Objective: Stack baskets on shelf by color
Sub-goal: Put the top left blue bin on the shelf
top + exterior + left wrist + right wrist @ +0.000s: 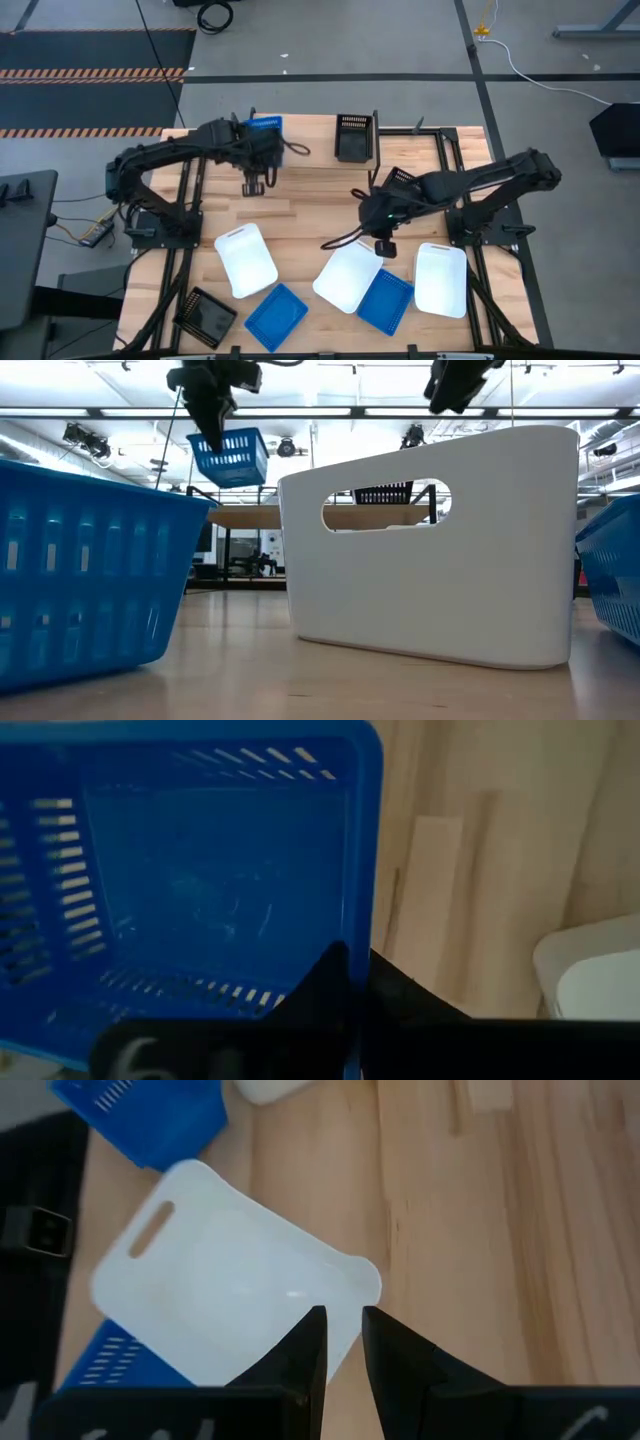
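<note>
My left gripper (262, 150) is shut on a blue basket (266, 126), held high over the table's far left; in the low view the basket (231, 457) hangs in the air. My right gripper (343, 1342) is open by a narrow gap. It hovers above a corner of the middle white basket (347, 276) and touches nothing. The shelf's plank (260, 517) stands at the far side with a black basket (353, 137) on it. A second black basket (400, 180) lies half hidden under my right arm. My left gripper holds the blue basket by its side wall at the rim (362, 935), one finger (325, 982) inside and one outside. The basket is lifted clear of the table and hangs tilted below the gripper.
On the near half of the table lie two more white baskets (245, 260) (441, 280), two blue ones (276, 315) (385, 301) and a black one (205, 316). Bare wood (310, 200) lies between the arms at mid-table.
</note>
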{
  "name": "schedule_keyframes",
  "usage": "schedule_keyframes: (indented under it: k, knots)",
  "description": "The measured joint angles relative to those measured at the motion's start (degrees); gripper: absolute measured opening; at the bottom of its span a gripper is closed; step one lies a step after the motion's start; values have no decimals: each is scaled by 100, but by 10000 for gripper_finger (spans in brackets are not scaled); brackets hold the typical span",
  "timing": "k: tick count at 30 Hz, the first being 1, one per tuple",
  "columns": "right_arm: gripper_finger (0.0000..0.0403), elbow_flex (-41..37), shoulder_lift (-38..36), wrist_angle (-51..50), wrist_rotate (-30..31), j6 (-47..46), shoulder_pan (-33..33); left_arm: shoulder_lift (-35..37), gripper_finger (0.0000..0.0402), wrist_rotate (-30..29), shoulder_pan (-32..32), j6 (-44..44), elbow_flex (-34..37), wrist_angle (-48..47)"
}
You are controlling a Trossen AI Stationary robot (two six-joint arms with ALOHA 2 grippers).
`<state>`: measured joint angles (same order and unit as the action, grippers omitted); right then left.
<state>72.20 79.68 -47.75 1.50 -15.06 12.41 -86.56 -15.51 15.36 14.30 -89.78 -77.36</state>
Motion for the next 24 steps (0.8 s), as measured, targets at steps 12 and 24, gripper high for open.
schedule_keyframes:
  k: [12,24]
  knots:
    - [75,0,-588,61,37,-4,399,-2,8,656,931,940,15,257]
    - [75,0,-567,57,190,-43,570,-2,8,852,1136,1158,17,406]
